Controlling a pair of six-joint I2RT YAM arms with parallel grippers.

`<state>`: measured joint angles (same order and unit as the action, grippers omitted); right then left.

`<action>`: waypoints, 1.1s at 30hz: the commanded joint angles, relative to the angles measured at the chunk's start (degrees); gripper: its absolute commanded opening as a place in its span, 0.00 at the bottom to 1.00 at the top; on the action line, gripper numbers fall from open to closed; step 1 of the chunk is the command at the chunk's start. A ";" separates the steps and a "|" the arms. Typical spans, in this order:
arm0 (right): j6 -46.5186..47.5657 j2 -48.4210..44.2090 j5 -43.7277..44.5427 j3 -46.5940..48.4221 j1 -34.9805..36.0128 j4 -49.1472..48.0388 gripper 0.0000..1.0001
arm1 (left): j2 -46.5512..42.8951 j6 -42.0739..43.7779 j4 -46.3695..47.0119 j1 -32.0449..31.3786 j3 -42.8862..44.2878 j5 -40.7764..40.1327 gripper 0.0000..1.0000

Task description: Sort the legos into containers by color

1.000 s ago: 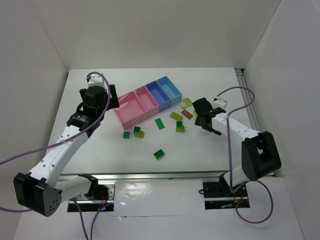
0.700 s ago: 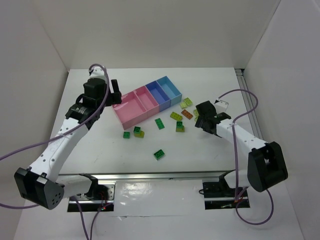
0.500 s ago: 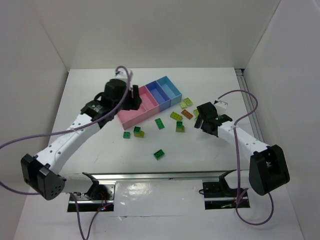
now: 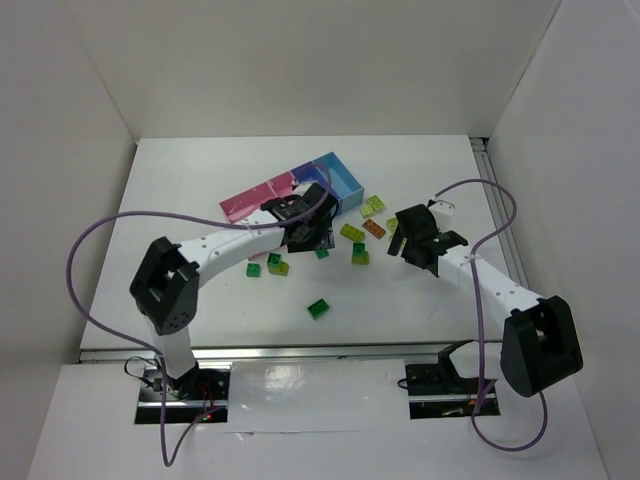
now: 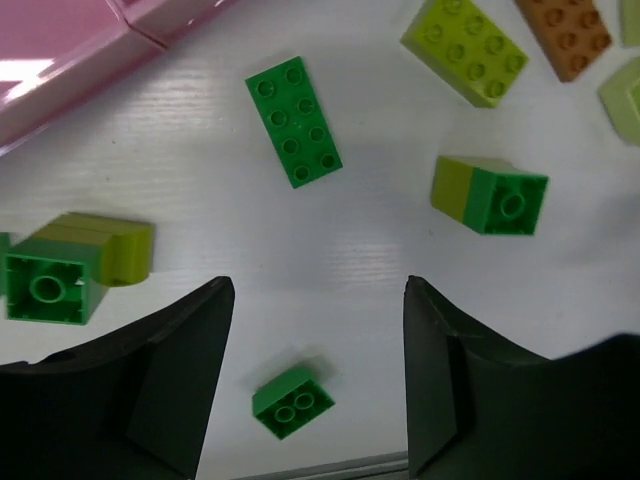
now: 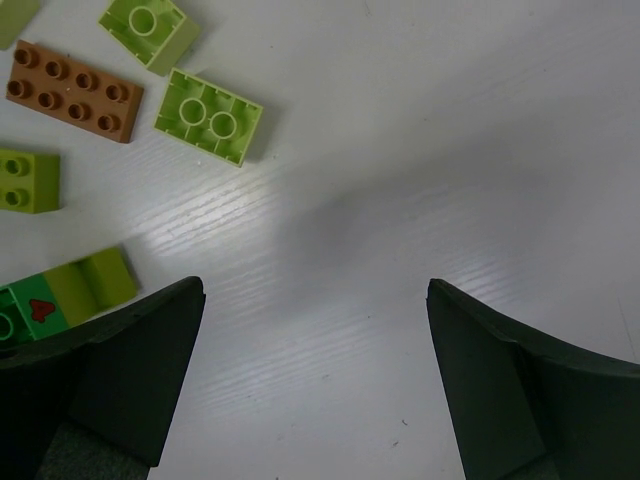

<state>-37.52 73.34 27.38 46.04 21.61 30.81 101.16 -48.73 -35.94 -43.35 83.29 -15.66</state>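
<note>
Bench layout at the approach to a pick. Loose bricks lay on the white surface in front of the row of bins, which stood toward the far side, partly hidden under the left arm in the top view. The edge of a pink bin showed in the left wrist view. The left hand hung low over the middle of the scatter, released, its fingers apart with only bare bench between the tips. A flat dark green brick lay just beyond the tips, askew to the finger line. A small dark green brick lay between the fingers, nearer the wrist. A green-and-yellow block sat off to one side. The right hand, also released and grasping nothing, hovered over bare bench beside an orange brick and a yellow-green brick. The step in hand appeared to be the left hand's selection of a dark green brick. Doing it well probably called for committing to one brick and turning the wrist so the fingers squared up across its short sides. The brick should then be centred and the descent kept straight, so neither finger nudged a neighbour. The flat brick offered little height, so the fingers would likely need to reach the bench before clenching.
</note>
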 commanded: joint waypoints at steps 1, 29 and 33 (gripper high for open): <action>1.13 -3.02 0.40 -0.25 0.37 -2.85 0.99 | 3.94 -12.52 -2.82 0.02 3.81 -2.71 0.73; 3.95 -7.07 -2.50 -3.15 1.42 -2.95 0.99 | 24.61 -18.16 -9.23 1.00 17.17 -5.69 0.22; 3.94 -7.69 -2.50 -3.15 1.42 -2.95 0.99 | 18.22 -14.21 -9.23 -0.94 14.90 -9.03 0.19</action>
<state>-33.52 67.94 24.56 43.46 22.63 29.56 125.78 -66.08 -44.47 -42.65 99.66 -21.89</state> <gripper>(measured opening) 0.993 0.305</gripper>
